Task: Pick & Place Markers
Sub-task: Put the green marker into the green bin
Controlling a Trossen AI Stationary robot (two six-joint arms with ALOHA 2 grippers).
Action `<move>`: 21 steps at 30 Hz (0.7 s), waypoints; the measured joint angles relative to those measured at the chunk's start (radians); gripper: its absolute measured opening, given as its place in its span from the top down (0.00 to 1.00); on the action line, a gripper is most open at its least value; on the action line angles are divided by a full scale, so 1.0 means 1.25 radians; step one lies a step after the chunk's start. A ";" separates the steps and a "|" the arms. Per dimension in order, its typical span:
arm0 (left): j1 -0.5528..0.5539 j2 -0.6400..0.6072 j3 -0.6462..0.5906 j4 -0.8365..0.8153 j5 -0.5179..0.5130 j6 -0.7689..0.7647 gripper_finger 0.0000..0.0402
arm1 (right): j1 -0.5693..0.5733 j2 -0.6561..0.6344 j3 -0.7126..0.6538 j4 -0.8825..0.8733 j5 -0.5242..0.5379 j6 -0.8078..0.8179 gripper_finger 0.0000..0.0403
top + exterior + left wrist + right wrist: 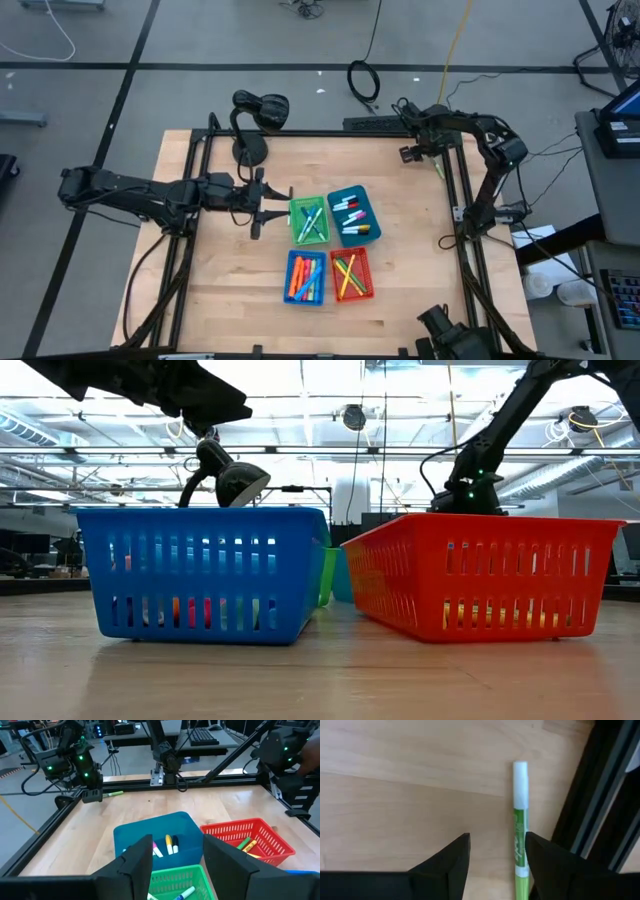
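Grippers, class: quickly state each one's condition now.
Left gripper: open, empty, above the green slotted plastic bin.
Right gripper: open over the green marker, not gripping.

Right gripper (495,852) sits low over the wooden table (395,785), its two dark fingers (447,862) apart with bare wood showing between them. A green marker (520,820) with a white end lies flat on the table, passing just inside one finger. A black frame rail (600,800) runs close beside the marker.
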 joint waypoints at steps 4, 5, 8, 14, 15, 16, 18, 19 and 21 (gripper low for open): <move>0.000 0.000 0.000 0.000 0.000 -0.007 0.56 | -0.001 0.002 0.000 -0.010 -0.001 -0.012 0.57; 0.000 0.000 0.000 0.000 0.000 -0.012 0.56 | -0.001 0.003 0.000 -0.011 -0.002 -0.013 0.57; 0.000 0.000 0.000 0.000 0.000 -0.019 0.56 | -0.001 0.005 0.000 -0.019 -0.020 -0.015 0.57; -0.002 0.000 0.000 0.000 0.000 -0.021 0.56 | -0.029 0.003 -0.016 -0.009 -0.176 0.008 0.58; -0.002 0.000 0.000 0.000 0.001 -0.022 0.56 | -0.031 0.003 -0.016 -0.010 -0.188 0.006 0.58; -0.002 0.000 0.000 0.000 0.001 -0.024 0.56 | -0.031 0.003 -0.014 -0.011 -0.188 0.000 0.58; -0.002 0.000 0.000 -0.002 0.001 -0.022 0.56 | -0.031 0.003 -0.004 -0.028 -0.191 -0.016 0.58; -0.002 0.000 0.000 -0.002 0.001 -0.018 0.56 | -0.033 0.002 0.003 -0.039 -0.197 -0.017 0.58; -0.002 0.000 0.000 -0.004 0.001 -0.017 0.56 | -0.033 -0.013 0.023 -0.038 -0.192 -0.011 0.58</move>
